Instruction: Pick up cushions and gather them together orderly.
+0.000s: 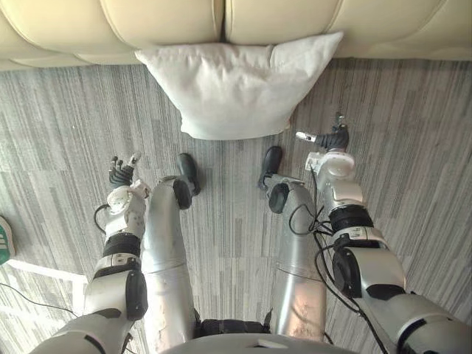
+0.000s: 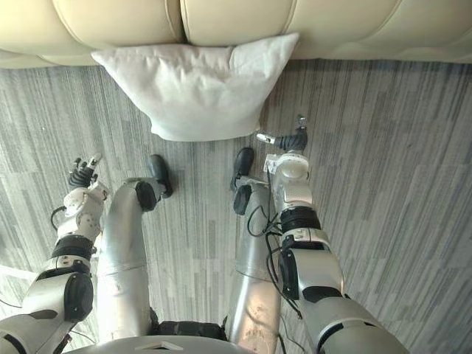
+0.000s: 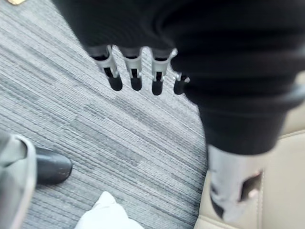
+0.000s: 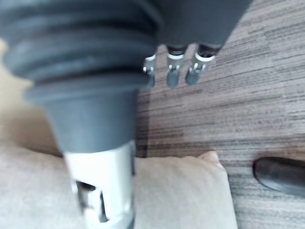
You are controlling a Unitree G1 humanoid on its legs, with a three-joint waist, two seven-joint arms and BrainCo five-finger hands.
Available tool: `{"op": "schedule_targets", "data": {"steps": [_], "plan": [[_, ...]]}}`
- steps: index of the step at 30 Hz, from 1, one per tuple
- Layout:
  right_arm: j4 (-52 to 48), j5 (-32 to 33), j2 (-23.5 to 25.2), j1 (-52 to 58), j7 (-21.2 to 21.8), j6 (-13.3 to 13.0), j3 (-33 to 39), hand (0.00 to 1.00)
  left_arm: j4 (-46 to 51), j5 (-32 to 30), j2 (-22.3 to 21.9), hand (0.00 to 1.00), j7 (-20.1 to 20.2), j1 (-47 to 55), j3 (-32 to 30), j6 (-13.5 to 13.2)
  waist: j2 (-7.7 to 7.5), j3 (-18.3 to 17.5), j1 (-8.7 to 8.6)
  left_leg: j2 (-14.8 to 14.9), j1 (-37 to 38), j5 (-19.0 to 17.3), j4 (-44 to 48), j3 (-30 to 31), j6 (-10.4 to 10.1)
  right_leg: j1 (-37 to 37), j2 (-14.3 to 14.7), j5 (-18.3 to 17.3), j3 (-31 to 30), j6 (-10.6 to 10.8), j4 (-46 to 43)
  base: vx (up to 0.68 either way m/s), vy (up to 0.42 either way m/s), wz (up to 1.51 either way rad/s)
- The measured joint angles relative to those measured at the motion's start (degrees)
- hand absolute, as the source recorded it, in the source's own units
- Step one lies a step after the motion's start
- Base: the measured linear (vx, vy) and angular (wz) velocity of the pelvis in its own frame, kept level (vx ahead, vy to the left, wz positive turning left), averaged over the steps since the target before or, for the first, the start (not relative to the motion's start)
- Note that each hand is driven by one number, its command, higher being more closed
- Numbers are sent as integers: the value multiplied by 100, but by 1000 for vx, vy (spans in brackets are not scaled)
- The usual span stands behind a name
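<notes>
A white cushion (image 1: 234, 87) lies on the grey striped carpet, its far edge against the front of a cream sofa (image 1: 169, 22). My right hand (image 1: 330, 139) hovers just off the cushion's near right corner, fingers relaxed and empty; the right wrist view shows the fingers (image 4: 171, 71) over the carpet and the cushion (image 4: 186, 191) past the thumb. My left hand (image 1: 122, 171) hangs lower and well to the left of the cushion, open and holding nothing. In the left wrist view its fingers (image 3: 134, 71) point at bare carpet, with a corner of the cushion (image 3: 106, 215) beyond.
The sofa runs across the whole far side. A green and white object (image 1: 4, 240) peeks in at the left edge, with a pale strip (image 1: 44, 270) on the floor beside it. Carpet (image 1: 413, 133) stretches to the right of the cushion.
</notes>
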State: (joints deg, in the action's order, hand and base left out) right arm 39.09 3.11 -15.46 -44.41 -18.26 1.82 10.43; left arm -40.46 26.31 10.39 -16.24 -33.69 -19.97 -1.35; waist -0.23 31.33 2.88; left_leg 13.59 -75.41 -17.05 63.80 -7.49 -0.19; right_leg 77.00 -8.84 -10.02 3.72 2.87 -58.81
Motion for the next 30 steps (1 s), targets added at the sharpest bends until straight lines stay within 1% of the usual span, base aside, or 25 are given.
{"op": "schedule_targets", "data": {"steps": [2,4,7,10,11,13,14,16,17,19,21,24,28,30], "plan": [[-357,-13,-75,-87,-146,-14,-182,0,368,63,108,0,-104,-45,61,-61,1,0,15,5,-404,-46,292,105,0,401,-3,-112,-20,7,-333,-139,-54,11],[-943,-99,-141,-232,-271,-37,-395,0,875,64,335,0,-250,-96,223,-169,1,1,11,10,-937,-33,531,144,-21,978,27,-139,-131,-14,-652,-141,-40,9],[-1207,-132,-136,-479,-390,-39,-709,0,1094,59,445,0,-359,-197,348,-221,8,5,21,11,-1249,9,643,178,-43,1317,83,-117,-214,-26,-796,-91,-7,1],[-1720,-158,-7,-655,-442,-36,-1136,0,1321,36,433,0,-463,-415,707,-221,29,24,30,5,-1466,74,747,271,-70,1515,113,-102,-211,-12,-949,-64,2,7],[-1852,-284,131,-754,-500,-32,-1237,100,1392,22,428,0,-472,-542,892,-222,30,25,26,1,-1539,91,770,283,-74,1599,113,-105,-212,-15,-1007,-37,0,11],[-1951,-361,371,-841,-709,-24,-1247,100,1532,-101,399,0,-486,-693,1086,-223,30,25,23,1,-1623,98,816,286,-75,1706,114,-122,-229,-38,-1088,-17,0,4],[-2055,-364,469,-844,-823,-22,-1259,100,1568,-187,393,100,-510,-823,1167,-223,29,26,12,1,-1668,138,827,288,-79,1768,117,-122,-239,-39,-1112,0,0,0],[-2143,-376,601,-851,-874,-22,-1267,100,1589,-249,349,100,-584,-1034,1261,-223,29,26,-20,1,-1702,147,849,288,-93,1819,124,-125,-256,-35,-1159,0,0,0],[-2281,-375,682,-869,-957,-22,-1327,100,1764,-309,289,100,-666,-1188,1365,-227,29,26,-52,10,-1762,147,884,308,-94,1871,141,-125,-248,-35,-1180,-17,11,-4],[-2288,-374,739,-931,-1034,-22,-1446,100,1815,-402,257,100,-722,-1342,1465,-229,29,26,-90,23,-1808,149,899,327,-98,1912,156,-122,-237,-39,-1189,-18,9,-6],[-2309,-346,925,-1022,-1087,-24,-1475,100,1897,-476,234,100,-761,-1584,1628,-228,29,26,-124,59,-1871,151,896,389,-101,1929,204,-107,-178,-52,-1146,-19,8,-10],[-2634,-294,1150,-1022,-1111,-28,-1475,100,1986,-644,120,100,-989,-1916,1901,-223,29,26,-153,81,-1889,228,714,419,-183,1947,232,-79,-109,-96,-1015,1,-2,2],[-2745,-131,1156,-1023,-1172,-103,-1473,100,2067,-686,137,100,-1188,-1941,1911,-202,29,26,-161,105,-1897,306,582,441,-288,1984,290,-63,-70,-124,-933,5,-3,-1],[-2841,48,1140,-1022,-1191,-165,-1469,100,2088,-683,197,100,-1272,-1947,1906,-195,29,26,-170,133,-1902,345,492,472,-335,1983,314,-32,-14,-175,-854,17,-12,-5]]}}
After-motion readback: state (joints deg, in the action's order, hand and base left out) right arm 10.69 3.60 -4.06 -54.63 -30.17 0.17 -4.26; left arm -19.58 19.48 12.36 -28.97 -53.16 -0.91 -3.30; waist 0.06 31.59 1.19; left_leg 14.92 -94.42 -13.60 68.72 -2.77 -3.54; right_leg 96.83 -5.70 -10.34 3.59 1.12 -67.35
